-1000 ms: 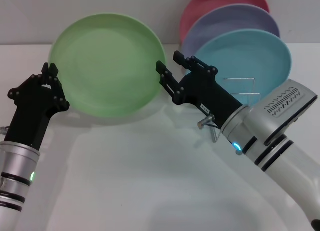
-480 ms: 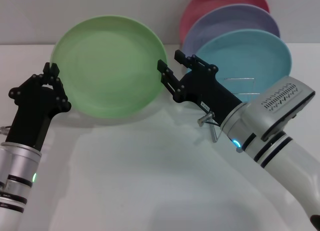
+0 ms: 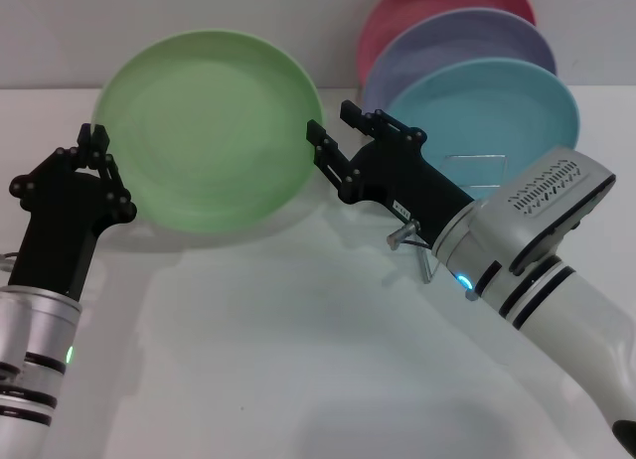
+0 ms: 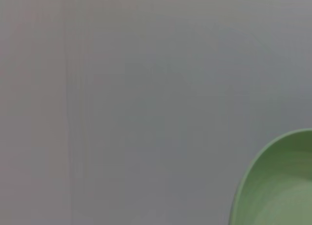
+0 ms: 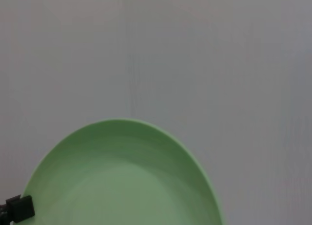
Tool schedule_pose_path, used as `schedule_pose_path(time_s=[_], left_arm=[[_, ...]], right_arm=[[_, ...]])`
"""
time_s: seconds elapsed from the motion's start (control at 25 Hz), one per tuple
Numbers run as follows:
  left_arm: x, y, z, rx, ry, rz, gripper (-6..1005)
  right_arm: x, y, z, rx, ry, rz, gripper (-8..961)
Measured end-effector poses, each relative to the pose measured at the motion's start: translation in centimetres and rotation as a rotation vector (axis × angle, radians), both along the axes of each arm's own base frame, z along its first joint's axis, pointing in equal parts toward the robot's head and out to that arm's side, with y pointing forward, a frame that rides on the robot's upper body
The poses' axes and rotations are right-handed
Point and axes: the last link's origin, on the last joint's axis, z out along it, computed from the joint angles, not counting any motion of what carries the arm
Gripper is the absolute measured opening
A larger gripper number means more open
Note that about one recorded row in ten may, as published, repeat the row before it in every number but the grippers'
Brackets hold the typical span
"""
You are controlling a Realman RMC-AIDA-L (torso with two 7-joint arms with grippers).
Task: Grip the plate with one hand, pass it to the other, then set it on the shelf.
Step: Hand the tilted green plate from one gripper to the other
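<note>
White bench (image 3: 298, 360) ran beneath both my arms, grey wall behind. I saw the green plate (image 3: 204, 131) tilted above the bench, its left rim held in the left gripper (image 3: 94, 151) jaws. At the plate's right rim the right gripper (image 3: 333, 146) had its jaws wide. Right of the plate stood the wire rack (image 3: 482, 171) with blue (image 3: 497, 111), lavender (image 3: 467, 37) and pink plates (image 3: 437, 2).
</note>
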Motion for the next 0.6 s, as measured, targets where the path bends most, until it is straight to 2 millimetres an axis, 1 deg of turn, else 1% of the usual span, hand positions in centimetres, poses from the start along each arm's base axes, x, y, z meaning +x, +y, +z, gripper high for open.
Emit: schedule_pose_path(time_s=[0.6], left_arm=[[0.20, -0.26, -0.08, 0.029, 0.052, 0.017, 32]], right_arm=[[-0.34, 0.57, -0.33, -0.016, -0.021, -0.010, 464]])
